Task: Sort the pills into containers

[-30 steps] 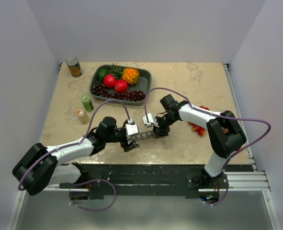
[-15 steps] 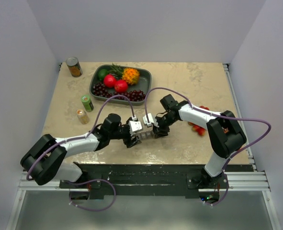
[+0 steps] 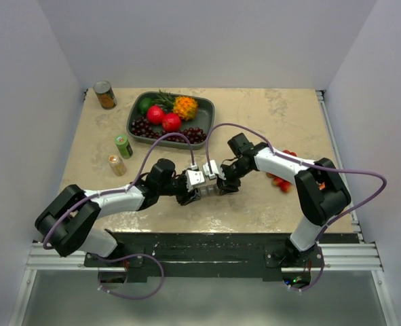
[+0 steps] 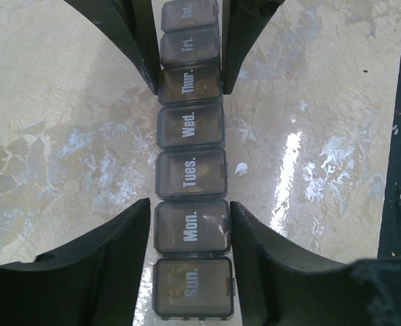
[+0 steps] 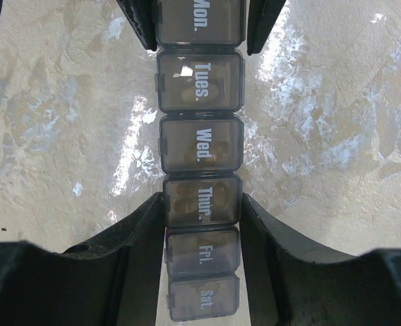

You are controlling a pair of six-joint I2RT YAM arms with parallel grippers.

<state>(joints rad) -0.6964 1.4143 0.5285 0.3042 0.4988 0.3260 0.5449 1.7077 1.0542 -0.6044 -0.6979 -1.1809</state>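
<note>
The containers (image 3: 204, 187) are a grey strip of lidded day compartments (image 4: 190, 125) lying flat on the table, every lid down. Brownish pills (image 5: 186, 198) show through the Thur. lid, and more through Tues. and Wed. My left gripper (image 4: 190, 204) straddles the Mon. compartment at the Sun. end, open, with thin gaps beside its fingers. My right gripper (image 5: 201, 197) is shut on the strip (image 5: 200, 142) at the Thur. compartment, both fingers against its sides. From above, the left gripper (image 3: 193, 186) and right gripper (image 3: 219, 184) face each other along the strip.
A dark fruit tray (image 3: 207, 109) stands at the back, with a tin can (image 3: 104, 94) at the back left corner. A green bottle (image 3: 123, 146) and an amber bottle (image 3: 117, 164) stand left of the arms. Red objects (image 3: 282, 183) lie beside the right arm.
My left gripper has moved a little right and down at the strip's Sun./Mon. end and its jaws have narrowed. The right gripper and the strip have stayed put.
</note>
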